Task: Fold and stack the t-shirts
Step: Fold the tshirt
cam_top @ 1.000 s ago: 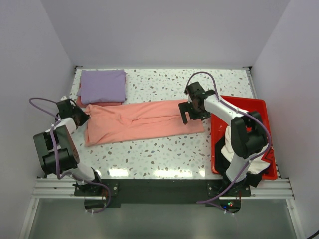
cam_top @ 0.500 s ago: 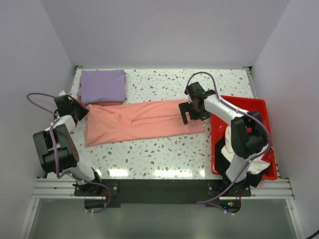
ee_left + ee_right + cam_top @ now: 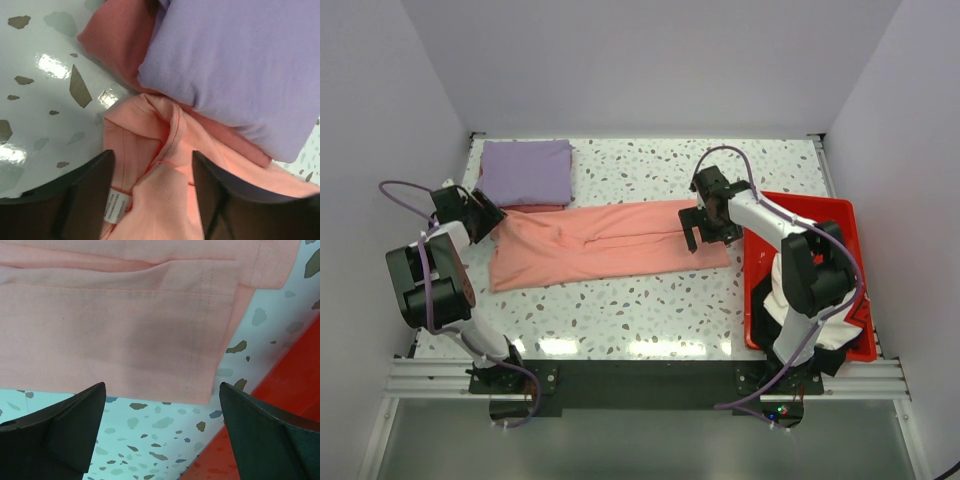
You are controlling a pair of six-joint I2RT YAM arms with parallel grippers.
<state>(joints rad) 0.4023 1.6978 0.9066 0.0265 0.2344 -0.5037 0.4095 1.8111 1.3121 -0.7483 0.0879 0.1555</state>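
Salmon-pink t-shirt (image 3: pixel 605 243) lies flat, both grippers spread wide over its ends.

No legible text; white care tag (image 3: pixel 114 204) in salmon shirt (image 3: pixel 165 165) (print too blurred).

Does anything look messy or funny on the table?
A bit. The salmon-pink t-shirt lies in a long strip, bunched and wrinkly at its collar end by the left gripper. A darker red shirt pokes out under the folded lavender t-shirt.
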